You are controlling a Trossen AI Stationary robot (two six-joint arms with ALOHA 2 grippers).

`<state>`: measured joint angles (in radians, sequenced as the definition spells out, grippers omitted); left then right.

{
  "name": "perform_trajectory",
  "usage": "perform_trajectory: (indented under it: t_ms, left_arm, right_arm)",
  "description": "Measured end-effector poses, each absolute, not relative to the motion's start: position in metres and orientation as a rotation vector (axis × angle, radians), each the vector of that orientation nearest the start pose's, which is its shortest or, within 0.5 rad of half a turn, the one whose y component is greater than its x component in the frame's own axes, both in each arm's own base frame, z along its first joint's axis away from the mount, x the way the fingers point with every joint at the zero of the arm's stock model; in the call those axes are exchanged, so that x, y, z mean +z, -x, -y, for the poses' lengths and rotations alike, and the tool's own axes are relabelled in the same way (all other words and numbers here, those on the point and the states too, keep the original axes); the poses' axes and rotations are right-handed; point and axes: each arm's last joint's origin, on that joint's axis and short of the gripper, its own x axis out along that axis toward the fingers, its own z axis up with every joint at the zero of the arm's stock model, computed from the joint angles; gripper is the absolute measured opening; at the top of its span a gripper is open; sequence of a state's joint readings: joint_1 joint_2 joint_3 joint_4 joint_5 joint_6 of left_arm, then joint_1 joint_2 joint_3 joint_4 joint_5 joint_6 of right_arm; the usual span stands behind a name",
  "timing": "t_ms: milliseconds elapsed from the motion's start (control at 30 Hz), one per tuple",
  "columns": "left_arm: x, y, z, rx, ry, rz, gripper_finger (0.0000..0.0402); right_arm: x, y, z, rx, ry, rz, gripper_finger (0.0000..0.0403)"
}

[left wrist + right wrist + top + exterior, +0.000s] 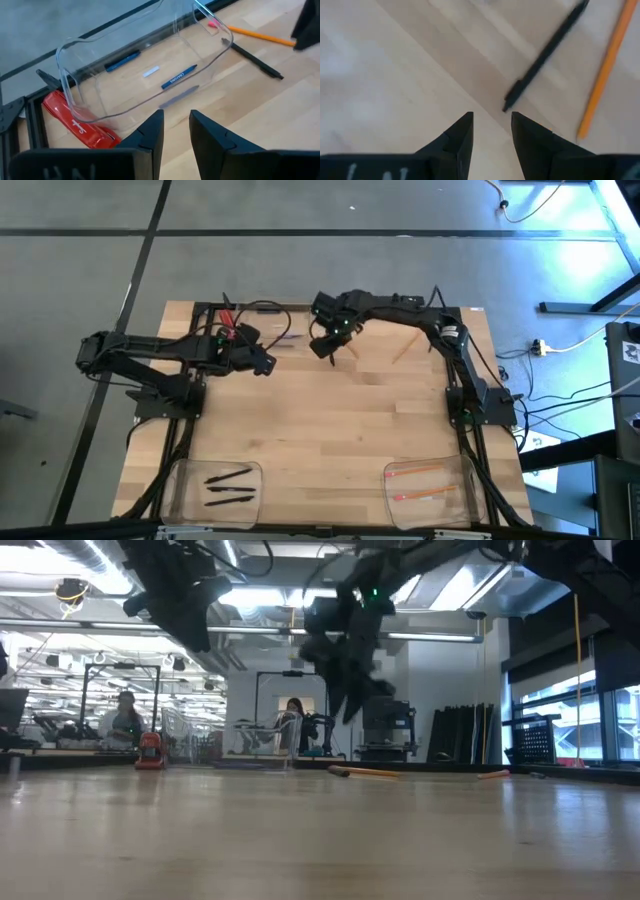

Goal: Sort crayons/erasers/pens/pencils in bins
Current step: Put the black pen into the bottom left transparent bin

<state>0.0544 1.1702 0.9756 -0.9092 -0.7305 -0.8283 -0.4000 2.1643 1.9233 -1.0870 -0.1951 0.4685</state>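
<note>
Hovering above the far middle of the wooden table, the right gripper holds its fingers slightly parted and empty, with a loose black pen lying just ahead of the tips and an orange pencil just beyond and beside that pen. The main risk is judged to be a poor pinch: the pen lies slantwise to the fingers, so a closing grip could roll it away or knock it into the pencil and carry the wrong item off. The left gripper waits, fingers a little apart and empty, just short of the clear crayon bin, which holds two blue crayons and a small pale piece too small to identify; a greyish-purple strip lies at the bin's near wall. A swing from this arm could shove that light bin. Two near bins hold pens and pencils. From overhead the arms partly hide the far bin.
</note>
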Motion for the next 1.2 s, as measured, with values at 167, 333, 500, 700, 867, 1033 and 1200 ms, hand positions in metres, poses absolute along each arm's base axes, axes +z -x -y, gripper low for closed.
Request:
perform_trajectory:
  t_ms: [167, 333, 500, 700, 867, 1033, 1200]
  left_arm:
    - [0.278, -0.208, -0.031, 1.070, 0.338, -0.693, 0.0085]
    - [0.278, -0.208, -0.031, 1.062, 0.323, -0.701, 0.0085]
    - [0.279, -0.208, -0.031, 1.060, 0.321, -0.700, 0.0085]
    - [0.279, -0.208, -0.031, 1.060, 0.321, -0.700, 0.0085]
    - [0.279, -0.208, -0.031, 1.060, 0.321, -0.700, 0.0085]
    - [0.279, -0.208, -0.031, 1.059, 0.320, -0.700, 0.0085]
    - [0.279, -0.208, -0.031, 1.059, 0.320, -0.700, 0.0085]
  right_arm:
    - [0.190, -0.405, 0.165, -0.498, -0.819, -1.245, 0.0134]
    - [0.169, -0.406, 0.166, -0.516, -0.829, -1.188, 0.0134]
    - [0.167, -0.406, 0.167, -0.545, -0.790, -1.179, 0.0134]
    - [0.167, -0.406, 0.167, -0.590, -0.722, -1.181, 0.0134]
    - [0.167, -0.406, 0.167, -0.585, -0.731, -1.181, 0.0134]
    - [0.163, -0.407, 0.167, -0.635, -0.795, -1.175, 0.0134]
    - [0.153, -0.409, 0.167, -0.635, -0.795, -1.187, 0.0134]
